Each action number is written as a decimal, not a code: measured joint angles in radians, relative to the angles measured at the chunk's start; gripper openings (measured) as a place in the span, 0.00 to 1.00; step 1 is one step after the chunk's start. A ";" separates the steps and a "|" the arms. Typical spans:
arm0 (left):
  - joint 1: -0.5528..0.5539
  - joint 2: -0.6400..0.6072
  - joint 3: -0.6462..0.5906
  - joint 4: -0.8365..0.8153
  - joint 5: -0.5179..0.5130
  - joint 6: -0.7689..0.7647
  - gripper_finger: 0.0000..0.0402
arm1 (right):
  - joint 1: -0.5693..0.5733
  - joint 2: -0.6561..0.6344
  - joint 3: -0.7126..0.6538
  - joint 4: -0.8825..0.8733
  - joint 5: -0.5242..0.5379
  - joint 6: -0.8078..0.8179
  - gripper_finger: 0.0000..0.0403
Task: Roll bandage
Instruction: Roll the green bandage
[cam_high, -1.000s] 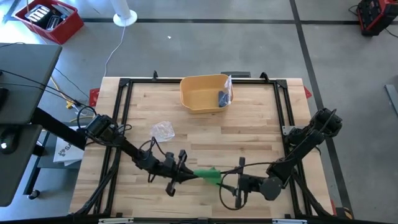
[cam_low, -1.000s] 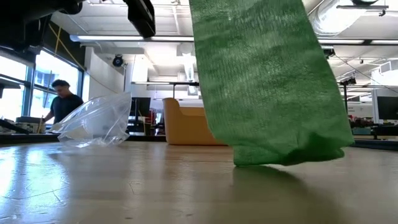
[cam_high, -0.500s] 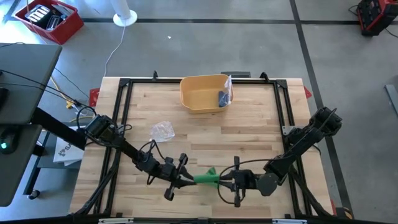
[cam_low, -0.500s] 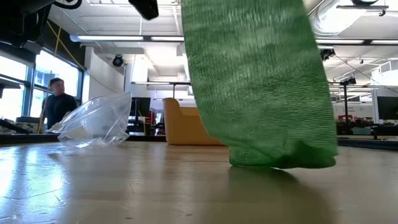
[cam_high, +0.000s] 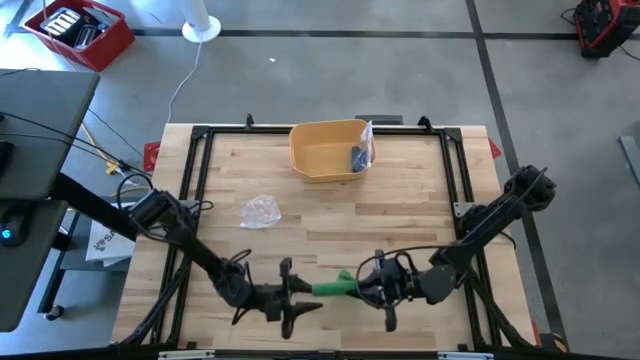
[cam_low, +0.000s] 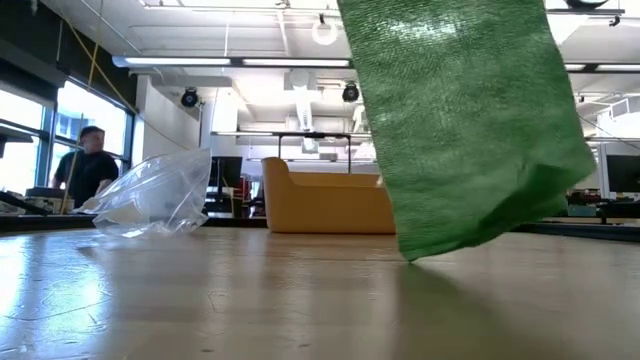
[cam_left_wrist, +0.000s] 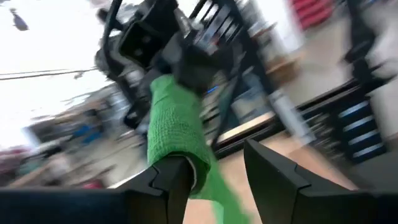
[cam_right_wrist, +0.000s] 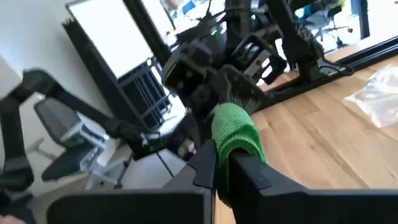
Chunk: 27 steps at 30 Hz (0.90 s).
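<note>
One green bandage (cam_high: 333, 288) spans left pincer (cam_high: 303, 295) and right pincer (cam_high: 366, 287).

Two slender, matte-black jointed robot arms (cam_high: 190, 238) (cam_high: 490, 222) were observed, looped with thin black cables, ending in angular dark plastic fingers (cam_left_wrist: 171, 180).

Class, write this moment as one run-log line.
left gripper: open at end of green bandage | right gripper: shut on bandage's other end | bandage: lifted, hanging end near table
</note>
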<state>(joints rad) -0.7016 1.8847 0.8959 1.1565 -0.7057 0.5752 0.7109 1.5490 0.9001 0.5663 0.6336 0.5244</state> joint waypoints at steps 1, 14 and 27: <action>-0.009 0.000 0.010 -0.009 -0.052 0.031 0.35 | 0.000 0.000 0.000 0.012 0.004 0.000 0.05; -0.028 0.000 0.047 0.003 -0.137 -0.068 0.03 | 0.013 0.000 0.002 0.043 -0.014 -0.356 0.16; 0.067 -0.162 0.046 -0.290 0.200 -0.808 0.02 | 0.103 0.001 0.005 -0.054 0.070 -0.989 0.36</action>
<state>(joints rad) -0.6345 1.7231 0.9421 0.8669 -0.5061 -0.2333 0.8138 1.5497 0.9055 0.5126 0.7035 -0.4642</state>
